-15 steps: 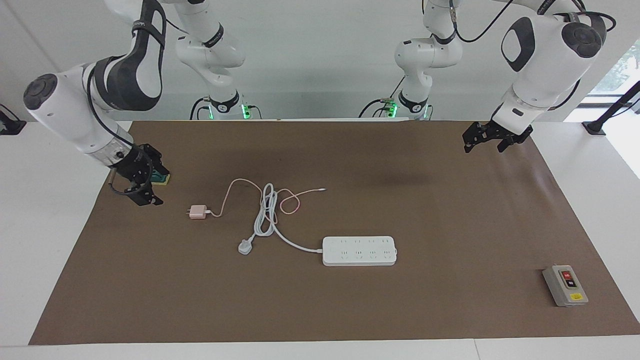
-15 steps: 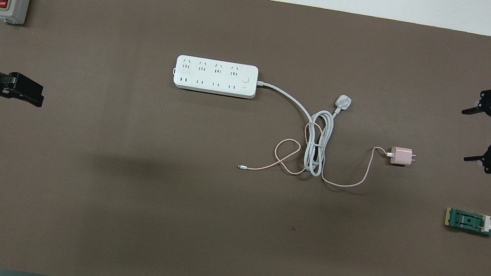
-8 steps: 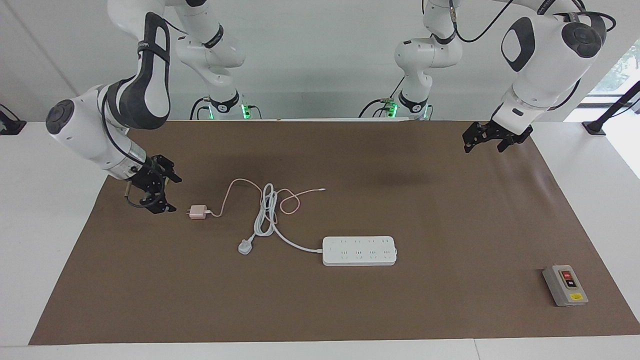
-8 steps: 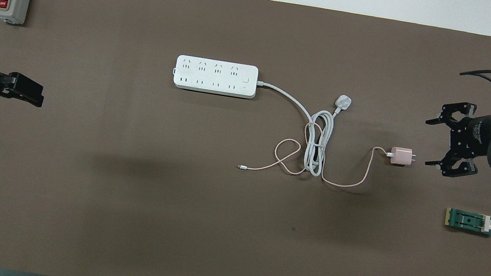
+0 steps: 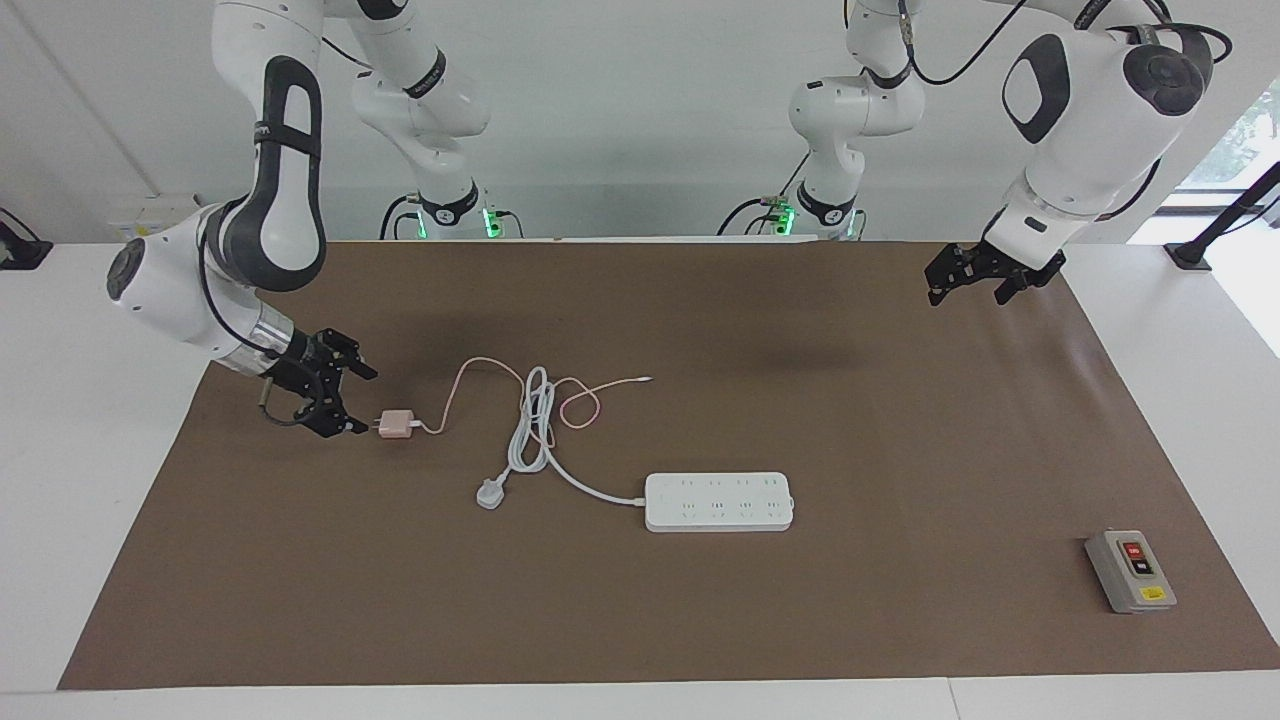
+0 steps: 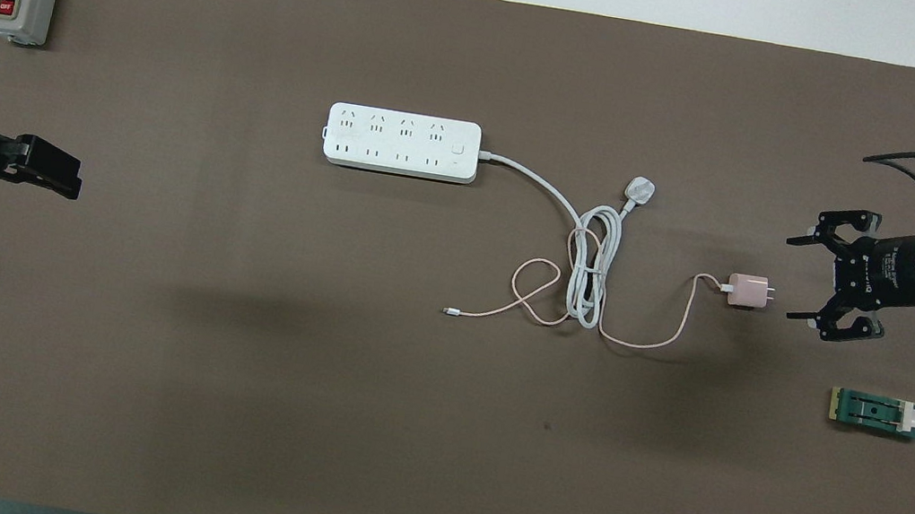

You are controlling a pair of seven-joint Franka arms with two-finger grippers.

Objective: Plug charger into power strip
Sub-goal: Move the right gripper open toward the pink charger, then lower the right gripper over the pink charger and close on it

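The green part [image 6: 881, 414] lies hidden under the right arm facing.

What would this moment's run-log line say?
right gripper: open, beside charger, not touching | left gripper: open, waiting | power strip: nothing plugged in

One cam high across the table [image 5: 640, 600] facing robots, other steep overhead w/ them; both share whole mat [image 6: 219, 394].

grey switch box [image 6: 20, 1], green fixture [image 6: 881, 415], brown mat [image 6: 395, 429]
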